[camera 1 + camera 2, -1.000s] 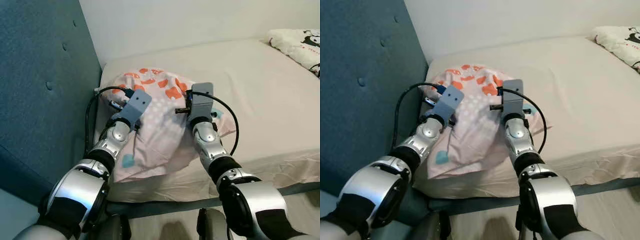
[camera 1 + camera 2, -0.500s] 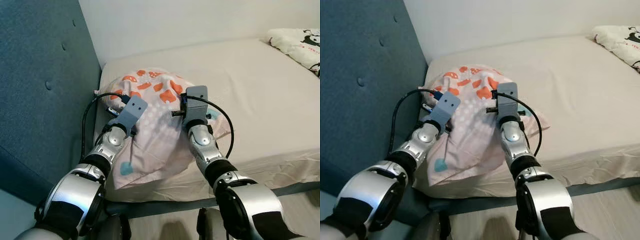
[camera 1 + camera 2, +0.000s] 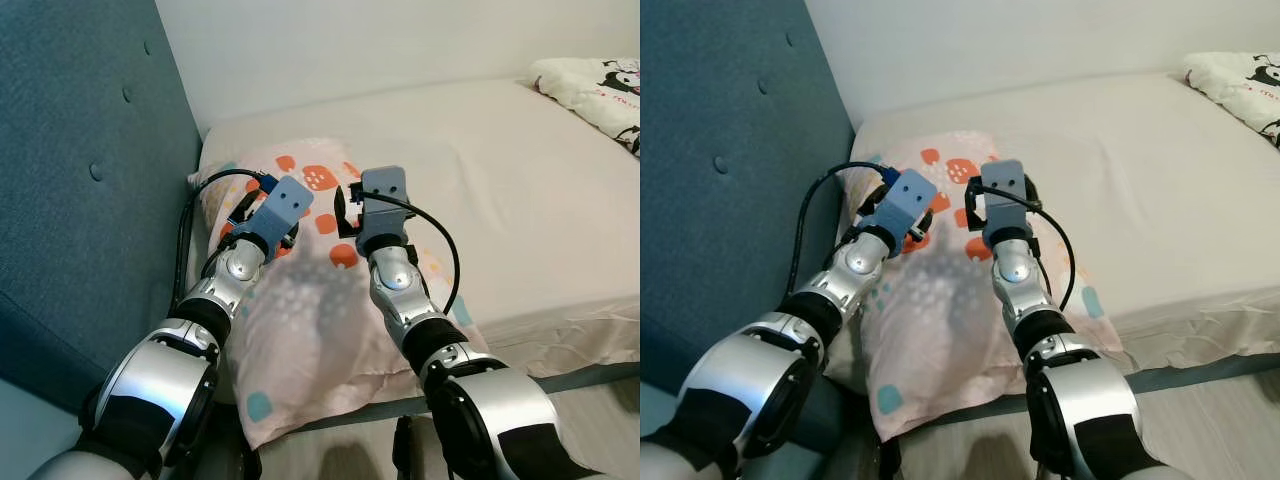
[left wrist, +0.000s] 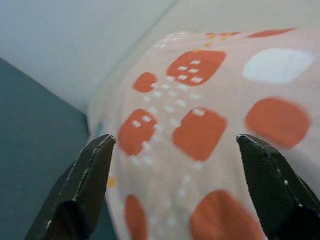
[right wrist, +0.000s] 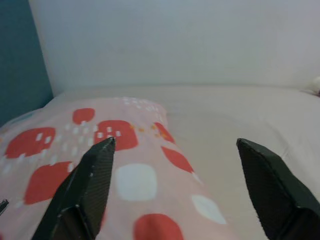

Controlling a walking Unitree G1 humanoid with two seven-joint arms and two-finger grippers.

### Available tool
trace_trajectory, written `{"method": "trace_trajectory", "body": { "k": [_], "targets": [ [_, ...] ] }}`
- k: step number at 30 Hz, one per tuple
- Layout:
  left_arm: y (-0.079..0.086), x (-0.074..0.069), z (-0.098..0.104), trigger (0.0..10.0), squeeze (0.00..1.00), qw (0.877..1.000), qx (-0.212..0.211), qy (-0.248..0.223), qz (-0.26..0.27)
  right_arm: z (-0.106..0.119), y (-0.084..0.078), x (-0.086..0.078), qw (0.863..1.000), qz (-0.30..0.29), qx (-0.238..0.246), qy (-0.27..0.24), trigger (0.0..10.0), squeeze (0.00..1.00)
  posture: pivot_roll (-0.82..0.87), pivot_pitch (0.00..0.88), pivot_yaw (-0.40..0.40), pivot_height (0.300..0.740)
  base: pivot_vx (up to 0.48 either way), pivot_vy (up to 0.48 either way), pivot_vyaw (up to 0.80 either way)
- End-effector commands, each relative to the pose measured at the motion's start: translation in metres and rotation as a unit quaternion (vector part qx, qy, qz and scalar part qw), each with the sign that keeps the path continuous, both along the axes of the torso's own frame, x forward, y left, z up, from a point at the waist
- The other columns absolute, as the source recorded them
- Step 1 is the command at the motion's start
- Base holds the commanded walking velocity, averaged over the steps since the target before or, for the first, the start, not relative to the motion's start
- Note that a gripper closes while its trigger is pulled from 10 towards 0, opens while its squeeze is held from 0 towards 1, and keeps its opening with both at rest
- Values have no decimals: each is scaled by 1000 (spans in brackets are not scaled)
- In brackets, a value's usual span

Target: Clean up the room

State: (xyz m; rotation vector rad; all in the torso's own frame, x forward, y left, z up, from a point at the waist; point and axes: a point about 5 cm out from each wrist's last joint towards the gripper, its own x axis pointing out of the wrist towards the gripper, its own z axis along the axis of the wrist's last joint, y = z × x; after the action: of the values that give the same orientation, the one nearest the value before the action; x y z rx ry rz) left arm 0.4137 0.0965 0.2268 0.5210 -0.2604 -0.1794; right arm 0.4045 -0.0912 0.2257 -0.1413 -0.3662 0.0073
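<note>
A pink pillow [image 3: 310, 320] with orange, white and teal squares lies flat on the bed by the headboard, and its near end hangs over the bed's front edge. Both arms reach over it side by side. My left gripper [image 4: 176, 142] is open just above the pillow's orange patches [image 4: 200, 132], with nothing between its fingers. My right gripper [image 5: 175, 145] is open too, over the pillow's far end [image 5: 125, 150] and facing the wall. In the left eye view the left wrist mount [image 3: 285, 205] and the right wrist mount [image 3: 380, 195] sit over the pillow's upper half.
The beige mattress [image 3: 520, 190] stretches to the right. A blue padded headboard [image 3: 90, 170] stands close on the left and a white wall [image 3: 350, 40] runs behind the bed. A cartoon-print pillow [image 3: 595, 85] lies at the far right corner.
The pillow was bunched up under both grippers; now it lies flattened and stretched toward me, overhanging the front edge. Both grippers have shifted slightly closer together.
</note>
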Motion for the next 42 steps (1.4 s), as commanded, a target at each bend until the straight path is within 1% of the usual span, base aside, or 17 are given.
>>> {"method": "trace_trajectory", "body": {
  "k": [1,6,12,17,21,23,26,27,28,31,32,36,37,38,39,41,42],
  "targets": [
    [0,0,1,10000,0,999,-36,13,-16,-13,4,-5,1000,2,1,4,10000,0,-71,268,57,580,0,0,0],
    [3,1,6,10000,0,988,-132,48,-68,-31,-5,-14,1000,-4,21,-1,10000,0,-62,261,60,580,0,0,0],
    [50,1,-2,10000,0,955,-275,85,-75,-68,-40,-35,997,0,77,24,10000,0,-52,232,69,580,0,0,0],
    [87,-12,-23,10000,0,952,-296,74,-38,-81,-59,-59,997,19,65,23,10000,0,-49,221,70,580,0,0,0],
    [95,-23,-32,10000,0,959,-271,63,-49,-85,-63,-69,998,38,38,35,10000,0,-50,211,68,580,0,0,0],
    [96,-38,-51,10000,0,949,-285,100,-86,-86,-74,-76,998,34,43,39,10000,0,-48,203,60,580,0,0,0],
    [100,-41,-66,10000,4,940,-305,139,-59,-88,-84,-75,996,8,73,47,10000,0,-47,200,59,580,0,0,0],
    [101,-42,-72,10000,412,935,-315,155,-46,-89,-88,-75,995,-4,84,49,10000,0,-47,200,59,580,0,0,0],
    [104,-44,-76,10000,1000,933,-322,158,-21,-88,-93,-76,993,-14,102,51,10000,0,-45,198,56,580,0,0,0],
    [107,-47,-82,10000,1000,917,-362,165,4,-86,-99,-77,991,-17,123,55,10000,20,-47,196,55,580,0,0,0],
    [106,-51,-92,10000,1000,913,-362,186,22,-84,-102,-76,989,-13,136,55,10000,1000,-45,194,55,580,0,0,0],
    [105,-57,-108,10000,1000,907,-349,230,48,-82,-105,-76,989,-12,137,61,10000,1000,-45,196,56,580,0,0,0],
    [106,-63,-114,10000,718,909,-333,243,55,-80,-110,-74,987,-20,146,67,10000,1000,-47,197,56,580,0,0,0],
    [106,-63,-114,10000,718,909,-333,243,55,-80,-110,-74,987,-20,146,67,10000,1000,-47,197,56,580,0,0,0],
    [109,-65,-119,10000,0,903,-337,256,72,-79,-114,-71,985,-26,156,70,10000,1000,-48,202,58,580,0,0,0],
    [112,-66,-123,10000,0,900,-337,262,87,-78,-117,-68,983,-28,167,72,10000,914,-47,203,58,580,0,0,0],
    [117,-66,-126,10000,0,898,-333,270,104,-78,-120,-65,981,-29,177,76,10000,604,-48,205,59,580,0,0,0]
  ]
}}
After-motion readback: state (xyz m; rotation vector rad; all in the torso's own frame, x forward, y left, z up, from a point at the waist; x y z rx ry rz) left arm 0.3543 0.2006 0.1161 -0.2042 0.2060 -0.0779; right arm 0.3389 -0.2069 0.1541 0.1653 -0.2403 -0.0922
